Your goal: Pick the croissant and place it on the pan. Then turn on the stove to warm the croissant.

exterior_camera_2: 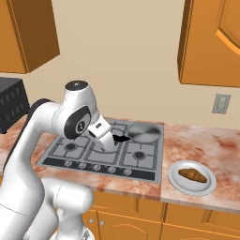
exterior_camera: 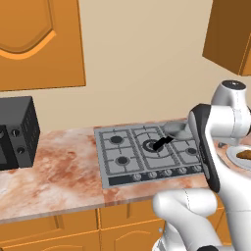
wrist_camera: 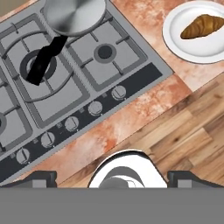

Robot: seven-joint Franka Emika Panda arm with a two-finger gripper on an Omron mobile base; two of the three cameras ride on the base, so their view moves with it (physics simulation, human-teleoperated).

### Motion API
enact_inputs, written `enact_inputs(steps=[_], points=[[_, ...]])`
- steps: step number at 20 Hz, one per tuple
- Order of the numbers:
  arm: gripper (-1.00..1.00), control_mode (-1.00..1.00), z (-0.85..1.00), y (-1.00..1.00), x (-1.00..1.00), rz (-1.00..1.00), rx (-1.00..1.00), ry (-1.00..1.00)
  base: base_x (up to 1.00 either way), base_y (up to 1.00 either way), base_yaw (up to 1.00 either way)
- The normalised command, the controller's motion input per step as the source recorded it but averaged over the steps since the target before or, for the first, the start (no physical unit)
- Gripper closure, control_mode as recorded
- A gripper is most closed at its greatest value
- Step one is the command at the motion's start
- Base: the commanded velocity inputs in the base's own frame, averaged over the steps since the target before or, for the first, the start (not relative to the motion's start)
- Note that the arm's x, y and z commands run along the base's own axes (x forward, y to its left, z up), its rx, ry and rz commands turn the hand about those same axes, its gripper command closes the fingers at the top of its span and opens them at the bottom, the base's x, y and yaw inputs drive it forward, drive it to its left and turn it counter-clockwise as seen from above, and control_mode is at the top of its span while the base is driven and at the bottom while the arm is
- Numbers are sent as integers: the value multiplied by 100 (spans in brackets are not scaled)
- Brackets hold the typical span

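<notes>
The croissant (exterior_camera_2: 193, 175) (wrist_camera: 202, 25) lies on a white plate (exterior_camera_2: 197, 190) (wrist_camera: 192, 48) on the counter, right of the stove (exterior_camera_2: 150, 140) (wrist_camera: 131, 65). The grey pan (exterior_camera_2: 144, 132) (wrist_camera: 74, 15) (exterior_camera: 177, 130) sits on the back right burner, its black handle (wrist_camera: 43, 61) reaching over the middle burner. My gripper (exterior_camera_2: 108, 143) (wrist_camera: 113, 178) hangs open above the stove's front, left of the plate and well clear of the croissant, with nothing between its fingertips (wrist_camera: 37, 179). The round knobs (wrist_camera: 94, 108) (exterior_camera_2: 96, 167) line the stove's dark front strip.
A black microwave (exterior_camera: 14, 132) (exterior_camera_2: 9, 108) stands on the marble counter (exterior_camera: 59, 171) at far left. Orange wall cabinets (exterior_camera_2: 211, 42) hang above. A wall outlet (exterior_camera_2: 221, 103) is behind the plate. The wooden floor (wrist_camera: 183, 127) shows below the counter edge.
</notes>
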Motion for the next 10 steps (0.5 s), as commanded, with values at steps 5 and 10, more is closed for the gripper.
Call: enact_inputs(steps=[5, 10], points=[[-100, -100, 0, 0, -7, 0, 0, 0, 0, 0, 0], [-100, -100, 0, -2, -13, 0, 0, 0, 0, 0, 0]])
